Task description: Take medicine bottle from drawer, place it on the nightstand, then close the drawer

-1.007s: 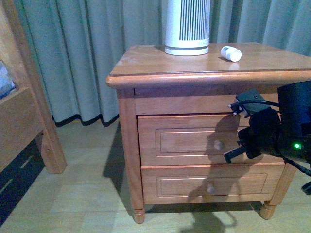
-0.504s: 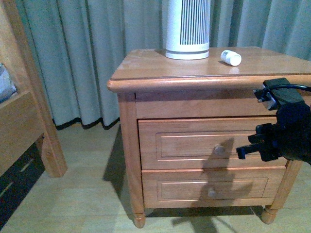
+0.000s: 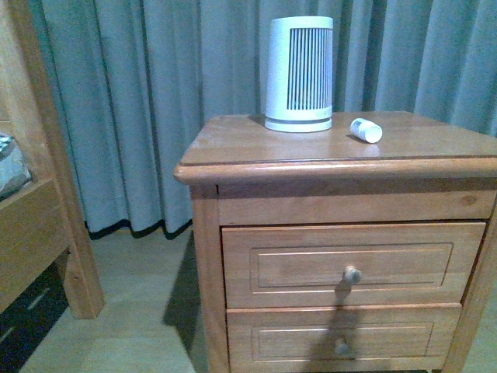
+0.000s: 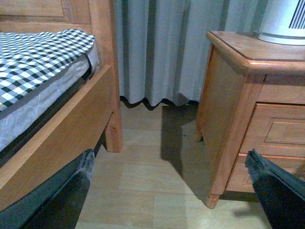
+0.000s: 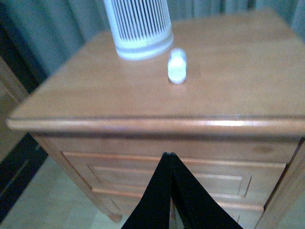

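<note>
Front view: level, near, facing the nightstand point(image 3: 233, 148) front and top, curtain point(image 3: 140, 101) behind. Left wrist view: raised a little above the nightstand top, facing the curtain between bed frame point(image 4: 62, 129) and nightstand side. Right wrist view: raised, close, looking down on the nightstand top. All three share the nightstand and the white tower appliance point(image 3: 300, 74).

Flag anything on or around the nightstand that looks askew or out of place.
Only the medicine bottle: it lies on its side on the nightstand beside the white tower appliance, not upright. Both drawers look shut and straight.
</note>
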Tool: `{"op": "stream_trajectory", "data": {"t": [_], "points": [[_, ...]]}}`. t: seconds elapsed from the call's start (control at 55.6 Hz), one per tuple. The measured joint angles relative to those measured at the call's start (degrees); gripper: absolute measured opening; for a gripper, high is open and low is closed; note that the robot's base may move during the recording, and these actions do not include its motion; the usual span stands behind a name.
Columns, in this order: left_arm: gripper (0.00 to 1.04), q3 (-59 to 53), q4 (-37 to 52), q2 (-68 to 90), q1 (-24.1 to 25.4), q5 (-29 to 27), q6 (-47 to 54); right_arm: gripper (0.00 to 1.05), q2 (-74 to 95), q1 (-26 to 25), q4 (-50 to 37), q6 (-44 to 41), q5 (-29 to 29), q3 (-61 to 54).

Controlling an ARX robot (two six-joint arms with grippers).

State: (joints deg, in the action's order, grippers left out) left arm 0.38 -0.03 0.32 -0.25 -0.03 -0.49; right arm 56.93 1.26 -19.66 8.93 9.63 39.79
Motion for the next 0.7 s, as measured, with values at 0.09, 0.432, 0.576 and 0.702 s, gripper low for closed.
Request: {"op": "stream_trajectory", "data": {"t": [0.09,0.432,0.576,0.702], "points": [[0.98,0.0,0.0,0.0,0.0,0.0,0.0,0.05,-9.2,-0.2,3.5,-2.4,-2.8,-2.3],[0.98,0.0,0.0,0.0,0.0,0.0,0.0,0.03,-48.7,-1.2,21.4,-8.4,-9.6,-28.3],[0.98,0.0,0.0,0.0,0.0,0.0,0.0,0.03,-55.7,-1.2,20.2,-8.6,-9.6,-39.0],[0.98,0.0,0.0,0.0,0.0,0.0,0.0,0.03,-56.5,-1.2,19.8,-8.6,-9.6,-39.0]]}}
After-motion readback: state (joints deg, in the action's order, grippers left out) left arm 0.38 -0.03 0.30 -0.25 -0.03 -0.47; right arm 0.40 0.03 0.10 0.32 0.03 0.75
